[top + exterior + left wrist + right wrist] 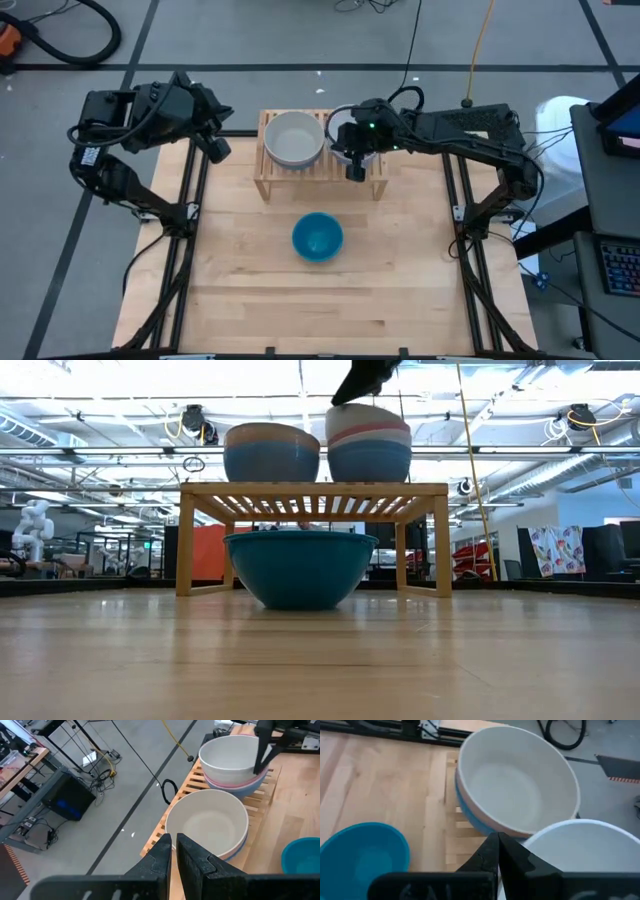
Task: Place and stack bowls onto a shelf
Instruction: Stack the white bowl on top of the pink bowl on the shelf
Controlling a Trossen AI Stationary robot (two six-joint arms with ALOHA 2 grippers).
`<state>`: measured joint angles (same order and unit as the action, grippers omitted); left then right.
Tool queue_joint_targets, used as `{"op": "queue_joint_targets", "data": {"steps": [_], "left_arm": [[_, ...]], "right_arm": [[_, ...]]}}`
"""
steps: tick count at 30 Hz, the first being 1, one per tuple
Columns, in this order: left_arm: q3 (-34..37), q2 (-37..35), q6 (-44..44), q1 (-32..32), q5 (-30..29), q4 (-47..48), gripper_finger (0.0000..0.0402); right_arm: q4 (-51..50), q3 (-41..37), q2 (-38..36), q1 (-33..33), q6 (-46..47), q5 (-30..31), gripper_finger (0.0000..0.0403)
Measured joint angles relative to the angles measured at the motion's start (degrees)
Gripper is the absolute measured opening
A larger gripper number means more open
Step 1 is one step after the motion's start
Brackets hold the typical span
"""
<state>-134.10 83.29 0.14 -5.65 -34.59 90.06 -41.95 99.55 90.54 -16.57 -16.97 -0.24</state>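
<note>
The light-wood shelf (268, 180) stands at the middle of the table's far edge and carries two stacks of bowls. The left stack (293, 138) has a white bowl (207, 827) on top, with a blue one below. The right stack (368, 445) shows white over pink over blue. A teal bowl (318, 237) rests on its base on the table in front of the shelf. My right gripper (355, 172) is at the right stack's near side, shut on the top bowl. My left gripper (173, 851) is shut, hovering off the shelf's far-left corner. My right gripper holds the rim of the right stack's top white bowl (555, 826) at its near side (252, 770), pinched with one finger (260, 762) inside the bowl and one outside. The fingers come from above, pointing down. The bowl sits nested upright on the pink bowl beneath it.
Behind the shelf the table ends, and the floor there holds cables (169, 791). Black frame rails (190, 200) run along the table's left and right sides. Open tabletop (320, 300) lies between the teal bowl and the near edge.
</note>
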Motion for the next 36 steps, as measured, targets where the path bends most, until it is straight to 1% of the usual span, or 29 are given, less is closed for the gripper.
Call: {"op": "queue_joint_targets", "data": {"steps": [3,8,11,15,20,30,36], "left_arm": [[0.0,0.0,0.0,0.0,0.0,0.0,0.0032],[0.0,0.0,0.1,0.0,0.0,0.0,0.0032],[0.0,0.0,0.1,0.0,0.0,0.0,0.0033],[0.0,0.0,0.1,0.0,0.0,0.0,0.0033],[0.0,0.0,0.1,0.0,0.0,0.0,0.0032],[0.0,0.0,-0.5,0.0,0.0,-0.1,0.0033],[0.0,0.0,-0.5,0.0,0.1,-0.1,0.0033]], "right_arm": [[1.1,-2.7,-2.0,-1.1,0.7,0.0,0.0],[1.5,-5.1,-4.6,-3.0,3.0,0.1,0.0],[3.1,-5.1,-6.2,-2.9,2.8,-0.1,0.0],[6.6,-5.1,-9.3,-2.8,2.8,-4.5,0.0],[7.0,-5.1,-11.3,-3.0,2.5,-4.3,0.0],[7.4,-5.1,-11.5,-3.0,0.9,-4.3,0.0],[10.2,-5.1,-11.4,-5.1,-0.6,-4.4,0.0]]}}
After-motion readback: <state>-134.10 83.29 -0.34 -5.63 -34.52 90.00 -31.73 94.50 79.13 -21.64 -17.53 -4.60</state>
